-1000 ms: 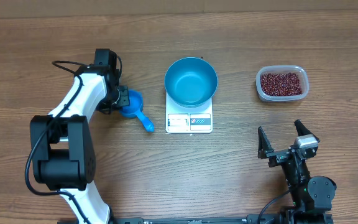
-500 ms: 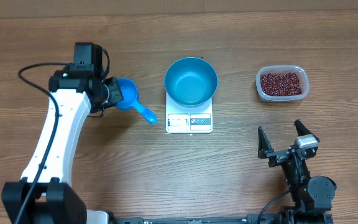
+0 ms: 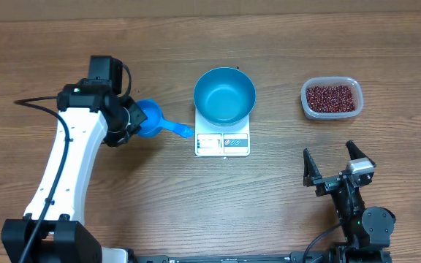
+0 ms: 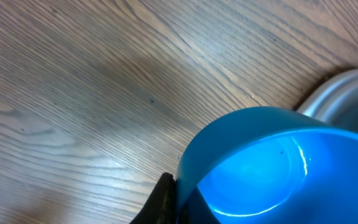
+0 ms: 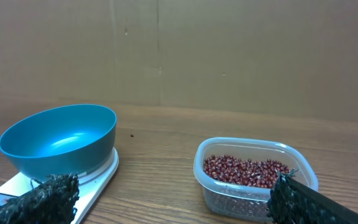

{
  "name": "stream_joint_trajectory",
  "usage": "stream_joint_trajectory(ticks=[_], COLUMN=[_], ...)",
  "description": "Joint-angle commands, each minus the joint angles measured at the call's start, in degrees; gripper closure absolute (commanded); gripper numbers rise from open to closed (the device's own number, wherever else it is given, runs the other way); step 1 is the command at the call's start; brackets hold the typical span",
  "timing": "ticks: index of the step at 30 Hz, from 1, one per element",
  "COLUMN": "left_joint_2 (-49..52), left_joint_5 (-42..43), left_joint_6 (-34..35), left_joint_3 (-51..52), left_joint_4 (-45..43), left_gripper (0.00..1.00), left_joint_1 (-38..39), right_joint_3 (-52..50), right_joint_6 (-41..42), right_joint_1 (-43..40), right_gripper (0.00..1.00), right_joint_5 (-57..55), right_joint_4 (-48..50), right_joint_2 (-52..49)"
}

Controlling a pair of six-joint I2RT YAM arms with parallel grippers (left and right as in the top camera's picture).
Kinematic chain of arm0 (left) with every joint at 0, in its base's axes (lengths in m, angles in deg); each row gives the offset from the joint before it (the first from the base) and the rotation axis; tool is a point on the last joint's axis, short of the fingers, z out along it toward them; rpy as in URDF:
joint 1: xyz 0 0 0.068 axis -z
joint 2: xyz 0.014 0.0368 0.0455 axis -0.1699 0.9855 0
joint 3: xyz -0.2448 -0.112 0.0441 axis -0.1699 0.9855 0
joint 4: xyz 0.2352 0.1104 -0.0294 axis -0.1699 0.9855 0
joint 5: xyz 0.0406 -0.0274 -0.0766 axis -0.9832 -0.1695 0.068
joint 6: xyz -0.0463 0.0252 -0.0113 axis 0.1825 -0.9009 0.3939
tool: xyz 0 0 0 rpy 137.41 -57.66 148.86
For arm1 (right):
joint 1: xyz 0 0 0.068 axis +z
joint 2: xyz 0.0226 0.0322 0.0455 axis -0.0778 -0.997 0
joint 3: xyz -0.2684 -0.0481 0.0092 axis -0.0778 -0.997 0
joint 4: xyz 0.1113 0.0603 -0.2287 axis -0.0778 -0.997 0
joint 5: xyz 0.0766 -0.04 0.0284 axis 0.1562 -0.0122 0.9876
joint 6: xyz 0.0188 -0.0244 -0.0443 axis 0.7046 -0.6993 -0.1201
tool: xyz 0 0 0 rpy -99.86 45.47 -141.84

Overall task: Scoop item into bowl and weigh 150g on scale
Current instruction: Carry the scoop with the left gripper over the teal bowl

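Left gripper (image 3: 133, 121) is clamped on the empty scoop (image 3: 152, 118). Bowl (image 3: 224, 96), just right of it, sits empty on the scale (image 3: 222, 145); beans (image 3: 332, 98) way past that. Right gripper (image 3: 340, 162) gapes wide. All the scooping's left.

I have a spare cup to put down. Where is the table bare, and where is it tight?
Bare wood lies between the scale and the tub, and widely in front of the scale, between the left arm and the right tool. Tight: the handle of the scoop nearly meets the scale.
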Motion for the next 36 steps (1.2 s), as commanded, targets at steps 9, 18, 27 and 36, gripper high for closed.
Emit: stream_joint_trajectory(ticks=[9,18,27,36], left_joint_2=[-1.03,-1.03,-2.64,-8.17], left_joint_5=[4.98,8.15,10.78,9.92], left_joint_6=[5.92,5.88,5.88,9.92], left_joint_3=[-0.52,-0.52,-0.52,-0.52], left_joint_4=[-0.70,-5.84,-12.13,-13.94], left_gripper=[0.96,0.96,0.96,0.96], left_joint_1=[6.01,7.43,8.11,11.32], right_joint_3=[-0.61,-0.59,4.87,19.87], right_joint_6=[0.59,7.50,16.44,30.03], right_joint_1=[0.02,0.02,0.02,0.02], right_gripper=[0.00,0.00,0.00,0.00], right_joint_5=[3.96,25.68,36.94,46.07], right_joint_4=[0.66,1.66,4.50,4.68], right_joint_2=[0.46,0.46,0.02,-15.91])
